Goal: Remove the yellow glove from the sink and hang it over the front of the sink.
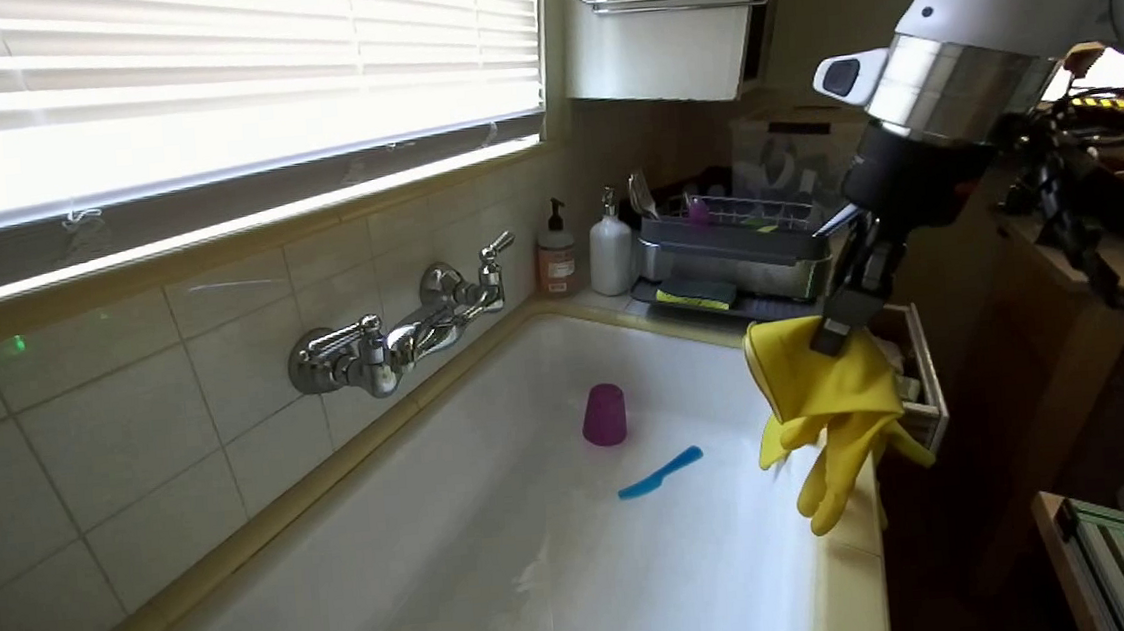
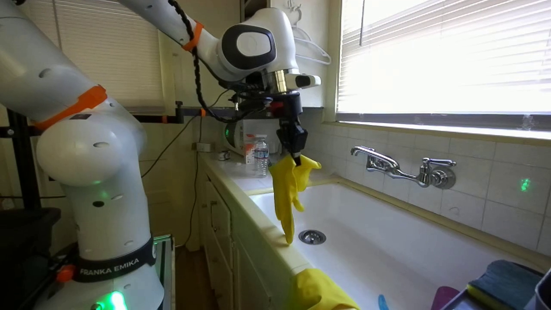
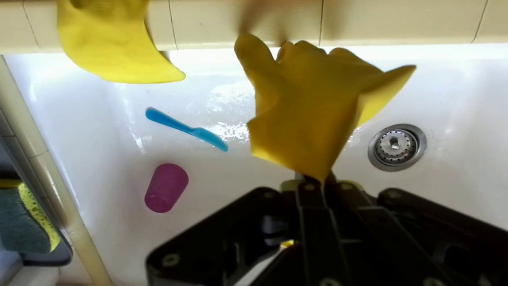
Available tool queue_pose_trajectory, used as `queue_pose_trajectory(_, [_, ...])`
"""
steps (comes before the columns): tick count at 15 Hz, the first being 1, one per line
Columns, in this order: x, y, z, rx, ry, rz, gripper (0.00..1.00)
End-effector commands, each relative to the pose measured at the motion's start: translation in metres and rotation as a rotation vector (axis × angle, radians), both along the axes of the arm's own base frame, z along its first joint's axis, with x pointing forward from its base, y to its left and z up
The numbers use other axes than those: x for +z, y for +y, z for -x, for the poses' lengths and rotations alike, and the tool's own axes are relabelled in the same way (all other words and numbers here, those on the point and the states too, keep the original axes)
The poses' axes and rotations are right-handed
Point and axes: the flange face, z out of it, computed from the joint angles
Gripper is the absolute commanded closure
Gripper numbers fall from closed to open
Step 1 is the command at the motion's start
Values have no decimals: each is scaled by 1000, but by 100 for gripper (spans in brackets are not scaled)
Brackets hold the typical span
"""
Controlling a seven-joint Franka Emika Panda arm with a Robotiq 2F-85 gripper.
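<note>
above the front of the sink (image 3: 206,26), the gripper (image 2: 297,160) points downward, its jaws close together in a narrow pinch on one yellow glove (image 2: 284,193). the grip is at the cuff end; the glove hangs limp below, fingers down. in an exterior view its lowest fingertip meets the front of the sink in outline, but whether it touches or hovers cannot be told. in the wrist view its fingertips overlap the front.

gloves: two. one is in the jaws; a second yellow glove (image 3: 113,43) is draped over the same front, apart from the held one, partly cut off by the frame. sink (image 1: 429,537): one, white. chrome tap (image 1: 414,342): one, with two handles. purple cup (image 1: 604,416): one, inside the sink. blue knife (image 3: 186,128): one, inside the sink, near the cup but apart from it. drain strainer (image 3: 397,147): one, toward the end of the sink opposite the cup. pump bottles (image 1: 610,254): two, upright, side by side near one corner of the sink. dish rack (image 1: 734,267): one, next to them; utensils (image 1: 643,194) stand in it, too crowded to count. sponge (image 1: 696,293): one, lying in front of the rack. water bottle (image 2: 261,157): one, upright on the bench (image 2: 232,172) beyond the drain end of the sink.
</note>
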Motion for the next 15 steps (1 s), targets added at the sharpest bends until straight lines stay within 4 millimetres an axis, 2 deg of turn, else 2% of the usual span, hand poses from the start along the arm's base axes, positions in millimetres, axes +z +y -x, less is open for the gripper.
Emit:
queue_pose_trajectory(1, [14, 5, 14, -67, 3, 8, 99])
queue_pose_trajectory(2, [12, 5, 21, -80, 4, 4, 99])
queue_pose_trajectory(4, [20, 5, 20, -102, 4, -2, 99])
queue_pose_trajectory(10, [28, 3, 32, -133, 5, -29, 99])
queue_pose_trajectory(15, [22, -12, 25, -136, 31, -85, 99])
